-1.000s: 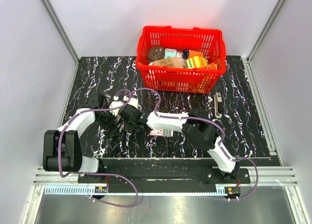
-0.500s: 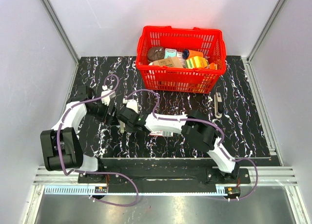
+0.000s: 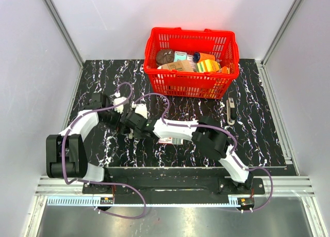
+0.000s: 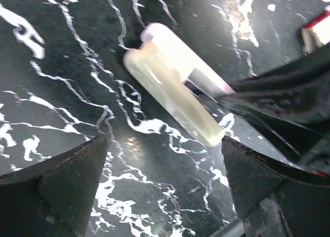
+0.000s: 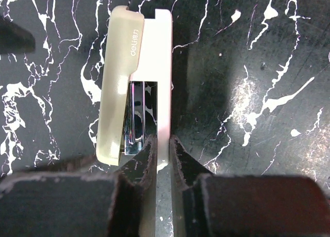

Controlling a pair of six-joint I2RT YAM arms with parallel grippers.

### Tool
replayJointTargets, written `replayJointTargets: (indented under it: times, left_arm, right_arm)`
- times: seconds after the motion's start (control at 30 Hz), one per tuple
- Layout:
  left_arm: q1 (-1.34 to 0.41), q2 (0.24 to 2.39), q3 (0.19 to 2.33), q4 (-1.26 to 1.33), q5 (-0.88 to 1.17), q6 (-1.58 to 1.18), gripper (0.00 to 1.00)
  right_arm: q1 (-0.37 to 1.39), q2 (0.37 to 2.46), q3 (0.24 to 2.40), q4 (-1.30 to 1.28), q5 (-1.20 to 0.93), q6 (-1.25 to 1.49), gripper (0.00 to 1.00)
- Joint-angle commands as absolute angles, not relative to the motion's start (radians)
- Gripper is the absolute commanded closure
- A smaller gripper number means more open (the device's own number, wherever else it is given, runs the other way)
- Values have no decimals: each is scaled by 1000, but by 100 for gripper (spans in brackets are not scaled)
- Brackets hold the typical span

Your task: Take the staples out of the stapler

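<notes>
Tabletop (image 3: pixel 258 139): black marble pattern with white veins.
Basket (image 3: pixel 191 84): red plastic mesh, at the far edge, right of centre.
Basket contents: brown round item (image 3: pixel 165 56), teal box (image 3: pixel 180 55), tan packet (image 3: pixel 178 66), orange packet (image 3: pixel 207 56), yellow-green item (image 3: pixel 208 66).
Slim grey piece (image 3: pixel 230 111): flat on the tabletop, near the basket's front right corner.

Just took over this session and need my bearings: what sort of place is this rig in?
Most likely a lab test booth, not an office or shop: plain white walls framed by aluminium rails, a black marble-patterned table, and a red basket of mixed goods set out like props.
</notes>
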State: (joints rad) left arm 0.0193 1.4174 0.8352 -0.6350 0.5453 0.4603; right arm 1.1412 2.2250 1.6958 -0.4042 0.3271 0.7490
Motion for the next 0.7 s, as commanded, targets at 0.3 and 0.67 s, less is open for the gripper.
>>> replayJointTargets:
  times: [0.3, 0.67]
  left_arm:
    - [-34, 1474, 836, -474, 446, 371, 5]
    - [-29, 1437, 859, -534, 528, 364, 12]
  right_arm:
    - [1151, 2197, 1753, -350, 327, 796, 94]
    - [1117, 2122, 1698, -281, 308, 856, 98]
